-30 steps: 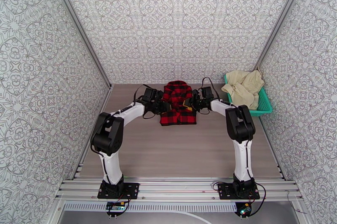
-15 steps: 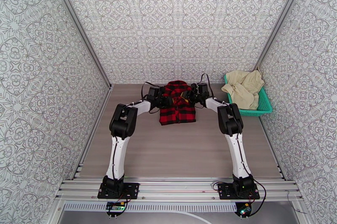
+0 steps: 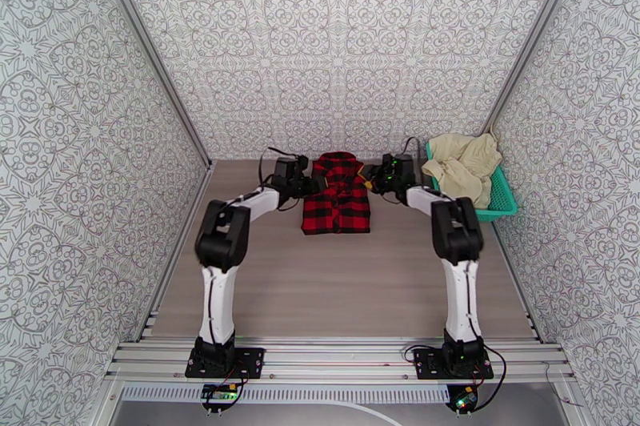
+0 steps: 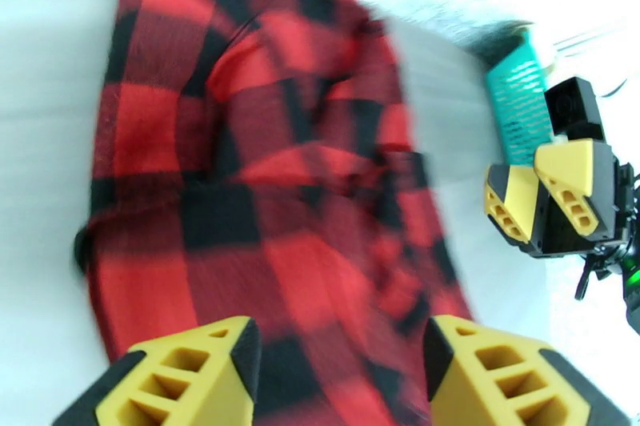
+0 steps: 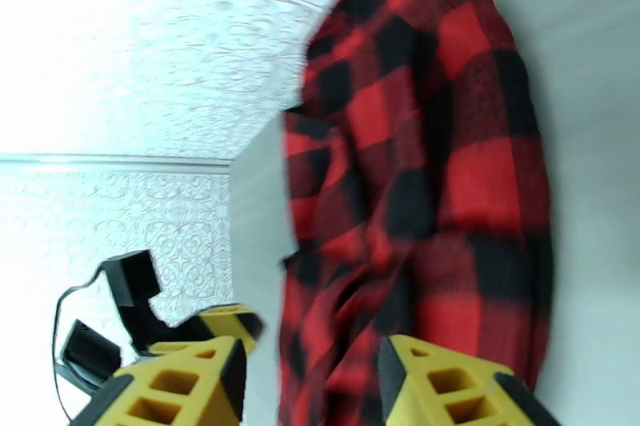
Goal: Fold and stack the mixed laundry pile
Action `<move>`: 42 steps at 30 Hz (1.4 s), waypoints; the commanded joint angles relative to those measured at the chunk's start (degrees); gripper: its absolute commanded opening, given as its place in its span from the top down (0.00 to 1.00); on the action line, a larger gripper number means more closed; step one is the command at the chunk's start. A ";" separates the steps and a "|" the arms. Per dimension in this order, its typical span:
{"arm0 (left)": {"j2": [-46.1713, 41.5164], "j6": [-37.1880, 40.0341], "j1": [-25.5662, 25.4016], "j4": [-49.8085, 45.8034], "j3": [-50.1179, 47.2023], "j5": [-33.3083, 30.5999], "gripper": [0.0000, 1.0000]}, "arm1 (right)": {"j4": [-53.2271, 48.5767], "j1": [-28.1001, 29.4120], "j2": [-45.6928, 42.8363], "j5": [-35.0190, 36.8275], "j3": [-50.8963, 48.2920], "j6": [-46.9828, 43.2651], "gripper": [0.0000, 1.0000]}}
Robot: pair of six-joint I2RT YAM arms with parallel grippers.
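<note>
The red-and-black checked flannel shirt (image 3: 337, 195) lies folded in a neat rectangle at the far middle of the table, collar toward the back wall. My left gripper (image 3: 310, 182) is at its upper left edge, and the left wrist view has the yellow fingers (image 4: 188, 379) apart over the shirt (image 4: 264, 179). My right gripper (image 3: 373, 178) is at the upper right edge, fingers (image 5: 448, 387) also apart beside the shirt (image 5: 432, 179). Neither grips the fabric. Cream-beige cloths (image 3: 464, 163) are heaped in the basket.
The teal mesh basket (image 3: 500, 199) stands at the far right against the wall. Patterned walls close in the left, back and right sides. Bare wooden tabletop (image 3: 336, 283) stretches from the shirt to the arm bases.
Both grippers moved toward the back wall and outward off the shirt, and their jaws widened. The shirt's lifted top has settled, leaving it flat and slightly farther back.
</note>
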 commanded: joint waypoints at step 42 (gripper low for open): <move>-25.91 -7.68 -7.87 -7.75 -30.04 -13.04 0.28 | -2.72 2.98 -21.71 -3.54 -38.88 2.84 0.36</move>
